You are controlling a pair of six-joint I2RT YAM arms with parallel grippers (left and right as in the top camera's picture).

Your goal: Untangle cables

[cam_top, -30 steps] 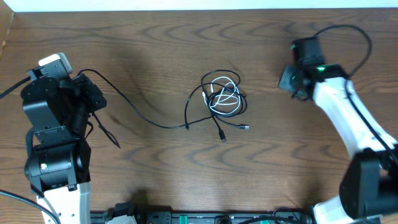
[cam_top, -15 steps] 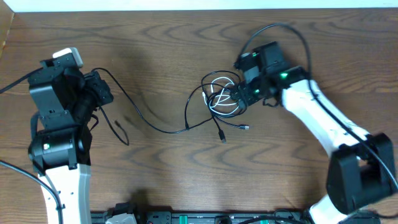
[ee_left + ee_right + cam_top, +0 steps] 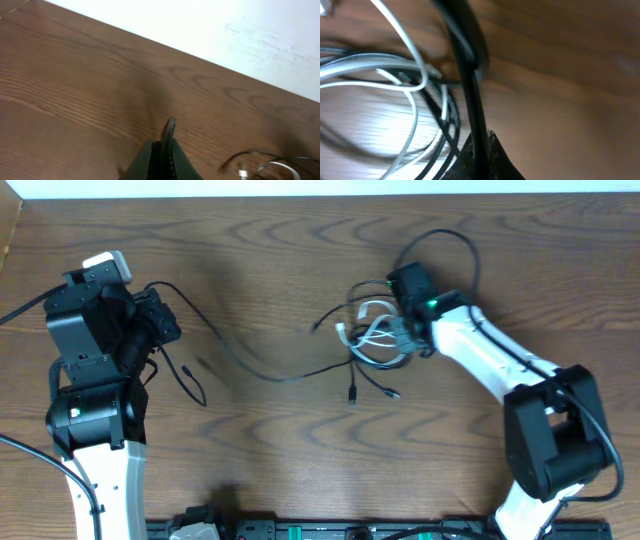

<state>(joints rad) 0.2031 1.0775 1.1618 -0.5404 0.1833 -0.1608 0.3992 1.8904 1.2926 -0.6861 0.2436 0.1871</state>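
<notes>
A long thin black cable [image 3: 240,365] runs from my left gripper [image 3: 163,328] across the wooden table to a tangle in the middle. The white cable [image 3: 372,332] loops inside that tangle. In the left wrist view the left gripper [image 3: 165,150] is shut on the black cable [image 3: 170,127], with the tangle's edge at the lower right. My right gripper [image 3: 401,330] sits at the tangle's right side. The right wrist view shows it [image 3: 479,140] shut on a black strand [image 3: 470,85], with white loops [image 3: 415,75] just to the left. Two plug ends [image 3: 352,394] trail below the tangle.
The right arm's thick black cable [image 3: 440,240] arches above the tangle. A loose black end [image 3: 195,392] lies near the left arm's body [image 3: 90,420]. The table's far edge [image 3: 320,196] meets a white surface. Equipment [image 3: 300,530] lines the near edge.
The right arm swung in from the far right to the tangle, opened and then shut on a black strand. The tangle shifted slightly right. The left gripper kept its hold.
</notes>
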